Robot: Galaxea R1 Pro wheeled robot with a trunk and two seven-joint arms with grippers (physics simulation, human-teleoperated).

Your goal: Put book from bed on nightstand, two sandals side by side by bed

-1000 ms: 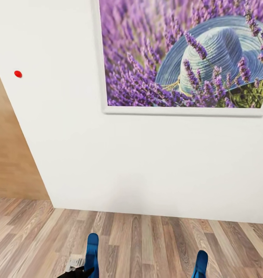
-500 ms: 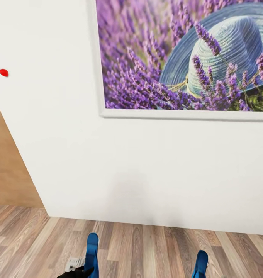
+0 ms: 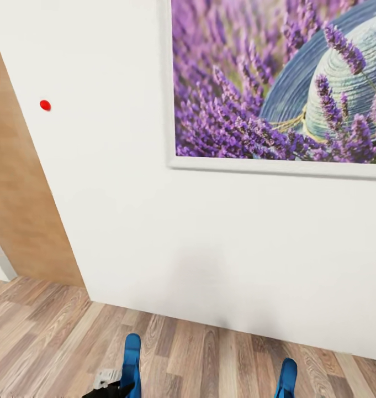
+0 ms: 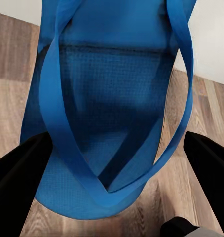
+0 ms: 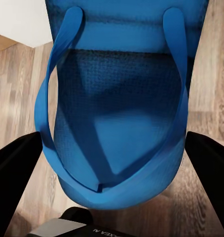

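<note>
Two blue sandals show at the bottom edge of the head view, one at lower left (image 3: 132, 362) and one at lower right (image 3: 287, 377), above the wood-plank floor (image 3: 210, 359). The left gripper (image 4: 112, 163) clamps one sandal between its black fingers (image 4: 18, 168), and the right gripper (image 5: 112, 163) clamps the other. One framed lavender picture (image 3: 276, 83) hangs upper right on the white wall (image 3: 127, 221), with one red dot (image 3: 44, 105) at upper left.

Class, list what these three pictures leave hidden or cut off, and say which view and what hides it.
- Left sandal: head view, toe end cut by the bottom edge.
- Right sandal: likewise.
- Painting: head view, cut by the top and right edges.
- Pincer grip: wrist views, sandals cover the fingers' contact.
</note>
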